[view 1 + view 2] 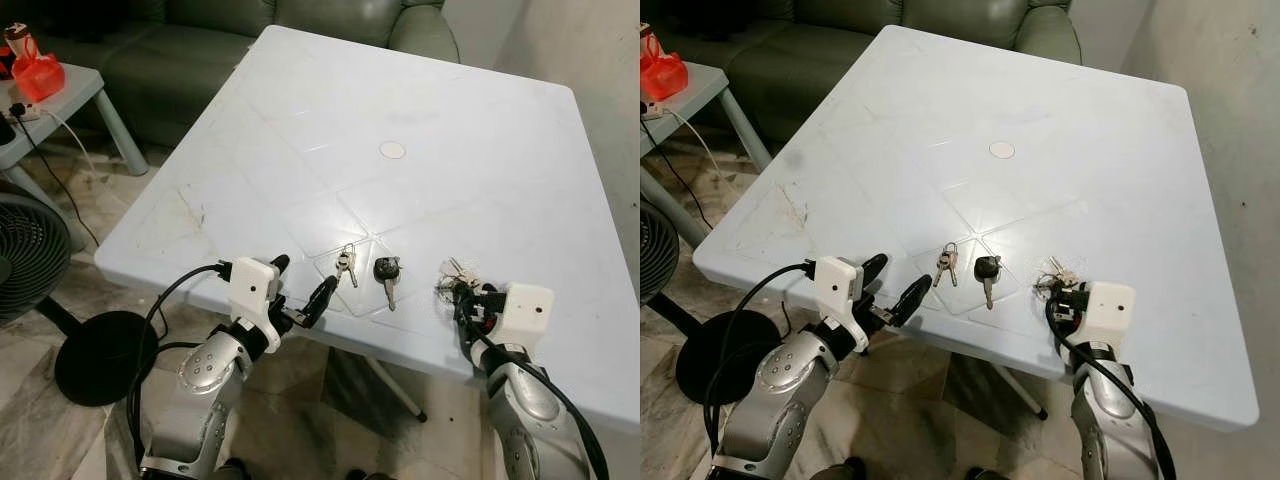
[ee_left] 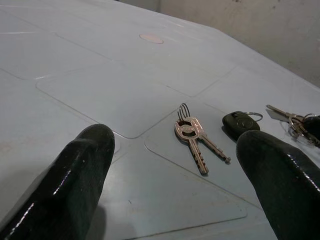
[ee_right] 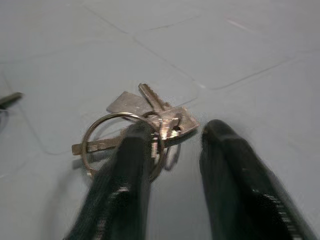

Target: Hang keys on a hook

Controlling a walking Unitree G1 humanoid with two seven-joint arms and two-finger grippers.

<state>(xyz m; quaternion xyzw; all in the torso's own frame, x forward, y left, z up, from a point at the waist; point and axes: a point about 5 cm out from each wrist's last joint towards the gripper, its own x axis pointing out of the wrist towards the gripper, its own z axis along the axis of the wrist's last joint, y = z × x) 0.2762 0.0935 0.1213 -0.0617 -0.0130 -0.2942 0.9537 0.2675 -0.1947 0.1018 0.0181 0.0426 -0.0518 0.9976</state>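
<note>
White table [image 1: 420,100] near edge, R tool [image 3: 172,137] apart at key bunch [image 3: 145,117], L tool [image 2: 175,165] apart.

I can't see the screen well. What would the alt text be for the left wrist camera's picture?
Two black fingers of the left gripper, jaws open wide, frame a small pair of silver keys on a ring lying flat on a pale blue table. Beyond them lie a black-headed car key and, farther off, a bunch of keys.

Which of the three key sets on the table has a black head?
The middle one, the single car key; the small pair on its left and the ringed bunch on its right are all bare metal.
</note>
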